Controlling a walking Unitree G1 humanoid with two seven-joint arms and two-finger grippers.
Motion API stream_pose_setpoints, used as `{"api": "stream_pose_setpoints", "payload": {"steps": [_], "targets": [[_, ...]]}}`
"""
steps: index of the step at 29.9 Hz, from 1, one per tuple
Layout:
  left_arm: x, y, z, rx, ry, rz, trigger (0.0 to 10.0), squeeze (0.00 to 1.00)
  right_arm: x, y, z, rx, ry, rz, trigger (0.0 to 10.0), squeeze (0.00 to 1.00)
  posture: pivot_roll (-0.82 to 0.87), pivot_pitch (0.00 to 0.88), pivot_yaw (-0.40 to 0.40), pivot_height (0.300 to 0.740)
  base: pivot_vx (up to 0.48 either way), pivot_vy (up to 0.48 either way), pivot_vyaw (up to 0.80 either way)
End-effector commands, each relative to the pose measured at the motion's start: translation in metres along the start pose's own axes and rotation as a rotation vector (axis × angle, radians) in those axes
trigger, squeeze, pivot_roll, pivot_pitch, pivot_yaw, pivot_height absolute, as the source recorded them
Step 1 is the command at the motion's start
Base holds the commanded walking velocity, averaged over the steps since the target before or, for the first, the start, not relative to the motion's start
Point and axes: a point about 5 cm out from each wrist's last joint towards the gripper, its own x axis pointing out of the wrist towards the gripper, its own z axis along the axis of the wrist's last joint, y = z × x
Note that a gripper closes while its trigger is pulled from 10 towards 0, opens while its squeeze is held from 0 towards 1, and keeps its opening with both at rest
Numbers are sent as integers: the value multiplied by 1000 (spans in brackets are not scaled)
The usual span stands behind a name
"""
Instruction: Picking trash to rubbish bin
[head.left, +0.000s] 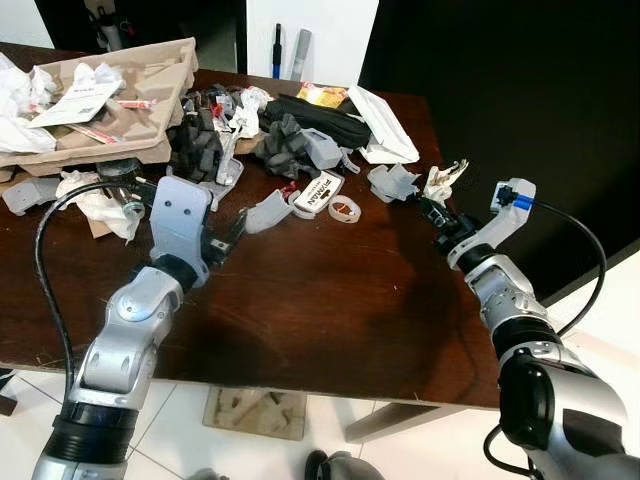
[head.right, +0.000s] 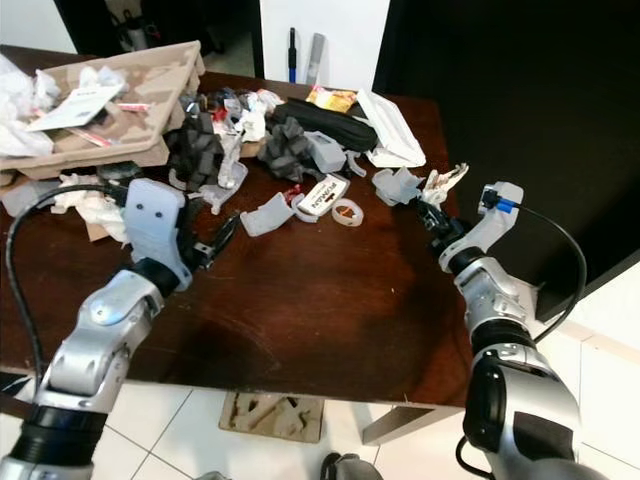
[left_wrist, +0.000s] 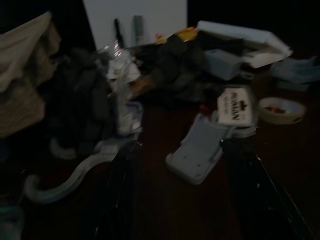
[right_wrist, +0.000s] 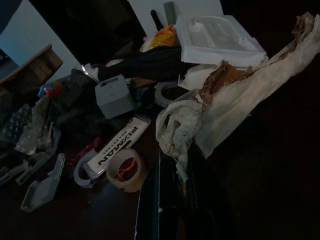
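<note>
My right gripper (head.left: 437, 212) is at the far right side of the dark brown surface (head.left: 330, 300), closed on a crumpled paper scrap (right_wrist: 235, 95). The scrap is off-white and creased, with a torn brown cardboard-like edge and a wadded, mottled end (right_wrist: 176, 131) that sits pinched between my fingers (right_wrist: 165, 200). From the head view it sticks up as a pale twist (head.left: 445, 180) just beyond my fingertips, beside a grey plastic piece (head.left: 392, 183).

My left gripper (head.left: 225, 235) is over the left-centre of the surface. Its fingers (left_wrist: 122, 195) are spread wide and hold nothing. Between and ahead of them lies a pale grey plastic piece (left_wrist: 196, 155). The left wrist view is dim and blurred.

Clutter on the far half of the surface:
- a roll of tape (head.left: 345, 210) with a red core,
- a white label with dark lettering (head.left: 318, 193),
- a black pouch (head.left: 315, 118),
- a white foam tray (head.left: 383, 125),
- dark grey foam pieces (head.left: 200, 145),
- a moulded pulp tray (head.left: 120, 100) holding papers,
- crumpled white paper (head.left: 100, 205) at the left edge.

White tiled floor (head.left: 420, 450) shows below the near edge.
</note>
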Motion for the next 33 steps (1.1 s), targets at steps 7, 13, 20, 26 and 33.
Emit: {"api": "stream_pose_setpoints", "payload": {"steps": [7, 13, 20, 26, 33], "targets": [[1, 9, -3, 48, 11, 69, 10000, 0, -3, -1, -4, 7, 2, -3, 10000, 0, 215, 144, -95, 740, 0, 0, 0], [2, 17, -2, 50, 18, 87, 10000, 0, -2, 0, -6, 4, 6, 0, 10000, 0, 215, 140, -90, 740, 0, 0, 0], [2, 17, -3, 40, 31, 65, 10000, 0, -2, 0, -6, 2, 6, 1, 10000, 0, 213, 138, -89, 740, 71, 0, 0], [2, 14, -5, 39, 40, 42, 10000, 0, -2, 0, -6, 2, 6, 1, 10000, 0, 212, 138, -88, 740, 293, 0, 0], [2, 12, -6, 35, 42, 30, 10000, 0, -2, 0, -6, -3, 7, -2, 10000, 0, 211, 140, -91, 740, 328, 0, 0]]}}
